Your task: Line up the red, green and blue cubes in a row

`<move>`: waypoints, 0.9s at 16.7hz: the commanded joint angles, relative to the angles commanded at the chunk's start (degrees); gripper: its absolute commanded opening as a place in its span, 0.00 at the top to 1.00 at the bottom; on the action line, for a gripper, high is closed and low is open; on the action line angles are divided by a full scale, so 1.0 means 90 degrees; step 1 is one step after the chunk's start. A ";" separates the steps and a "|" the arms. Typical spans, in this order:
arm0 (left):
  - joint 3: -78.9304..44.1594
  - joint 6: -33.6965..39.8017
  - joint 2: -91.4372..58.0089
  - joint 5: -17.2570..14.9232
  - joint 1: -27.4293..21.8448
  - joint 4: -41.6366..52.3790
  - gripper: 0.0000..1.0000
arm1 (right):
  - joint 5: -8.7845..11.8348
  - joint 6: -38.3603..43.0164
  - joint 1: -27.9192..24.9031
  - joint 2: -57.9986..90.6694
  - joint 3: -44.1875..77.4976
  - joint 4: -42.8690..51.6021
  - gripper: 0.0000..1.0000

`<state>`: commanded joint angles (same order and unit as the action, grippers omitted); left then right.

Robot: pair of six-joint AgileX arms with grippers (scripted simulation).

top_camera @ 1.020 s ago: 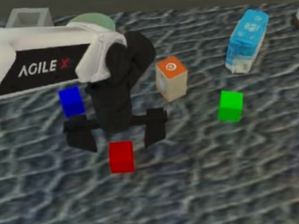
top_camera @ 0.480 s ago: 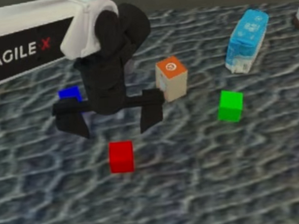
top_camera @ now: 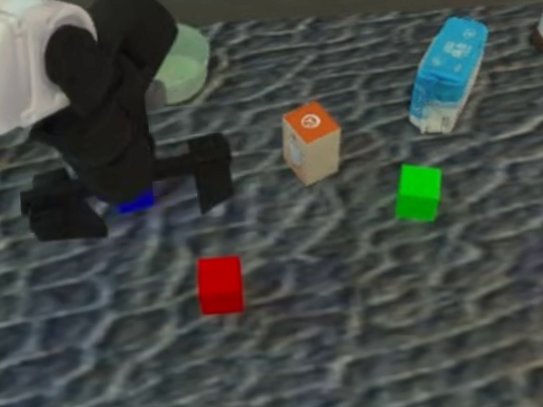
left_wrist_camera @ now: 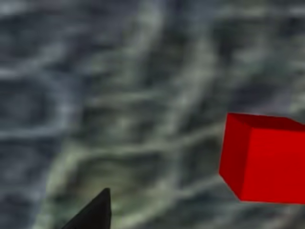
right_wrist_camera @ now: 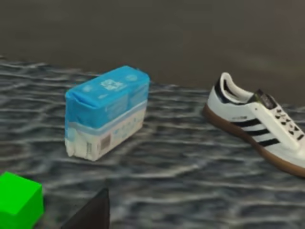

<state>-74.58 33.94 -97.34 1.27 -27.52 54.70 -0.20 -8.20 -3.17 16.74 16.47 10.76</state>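
left hand (top_camera: 133,195) hovers wide open, partly hiding small deep-blue cube (top_camera: 136,203), upper left of surface. bright red cube (top_camera: 220,284) sits near, toward centre; bright green cube (top_camera: 418,192) well apart at right. step, judged: moving away left from red. next: withdraw further left. right hand not seen.

The table (top_camera: 372,345) under my arms has a dark blue-grey, marbled surface with pale veins and a matt look. The 3 cubes, red cube (top_camera: 220,284), green cube (top_camera: 418,192) and blue cube (top_camera: 135,203), show plain, smooth, evenly coloured faces. My left gripper (top_camera: 128,189) is matt black; the arm shell behind it is smooth white. The light-blue pack (right_wrist_camera: 106,111) looks like printed wrap. The shoe (right_wrist_camera: 259,121) appears smooth white with black stripes and a brown sole.
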 joint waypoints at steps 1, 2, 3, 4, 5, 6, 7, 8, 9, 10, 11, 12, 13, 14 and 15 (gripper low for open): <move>0.0385 -0.0047 0.0490 0.0010 0.0195 -0.0251 0.00 | 0.0002 -0.0236 -0.0099 0.0531 0.0497 0.0315 0.00; 0.0808 -0.0113 0.1031 0.0020 0.0402 -0.0522 0.00 | 0.0006 -0.0488 -0.0205 0.1119 0.1033 0.0655 0.00; 0.1233 -0.0193 0.1574 0.0029 0.0603 -0.0790 0.00 | 0.0009 -0.0754 -0.0316 0.1758 0.1598 0.1016 0.00; 0.1722 -0.0304 0.2190 0.0039 0.0825 -0.1093 0.00 | 0.0011 -0.1030 -0.0432 0.2441 0.2180 0.1395 0.00; 0.2210 -0.0433 0.2795 0.0047 0.1033 -0.1388 0.00 | 0.0013 -0.1314 -0.0550 0.3164 0.2770 0.1789 0.00; 0.2756 -0.0595 0.3462 0.0056 0.1255 -0.1712 0.00 | 0.0012 -0.1602 -0.0669 0.3916 0.3361 0.2193 0.00; 0.3312 -0.0781 0.4142 0.0064 0.1473 -0.2044 0.00 | 0.0011 -0.1892 -0.0788 0.4688 0.3953 0.2602 0.00; 0.3830 -0.0975 0.4774 0.0071 0.1669 -0.2358 0.00 | 0.0008 -0.2182 -0.0905 0.5469 0.4546 0.3013 0.00; 0.4373 -0.1196 0.5438 0.0075 0.1870 -0.2693 0.00 | 0.0004 -0.2468 -0.1021 0.6249 0.5135 0.3422 0.00; 0.4897 -0.1429 0.6079 0.0075 0.2058 -0.3026 0.00 | 0.0000 -0.2749 -0.1134 0.7016 0.5719 0.3823 0.00; 0.5362 -0.1653 0.6653 0.0071 0.2221 -0.3331 0.00 | -0.0004 -0.3023 -0.1244 0.7761 0.6293 0.4212 0.00; 0.5826 -0.1893 0.7232 0.0061 0.2379 -0.3650 0.00 | -0.0008 -0.3288 -0.1350 0.8476 0.6852 0.4586 0.00; 0.6223 -0.2116 0.7731 0.0048 0.2511 -0.3937 0.00 | -0.0012 -0.3541 -0.1452 0.9151 0.7393 0.4941 0.00; 0.6602 -0.2350 0.8218 0.0030 0.2637 -0.4237 0.00 | -0.0014 -0.3782 -0.1549 0.9779 0.7908 0.5272 0.00; 0.6936 -0.2579 0.8661 0.0008 0.2749 -0.4528 0.00 | -0.0016 -0.4008 -0.1639 1.0353 0.8395 0.5576 0.00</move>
<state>-12.16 10.73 -19.40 1.35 -2.79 13.94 -0.34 -44.27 -17.92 109.92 92.02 60.94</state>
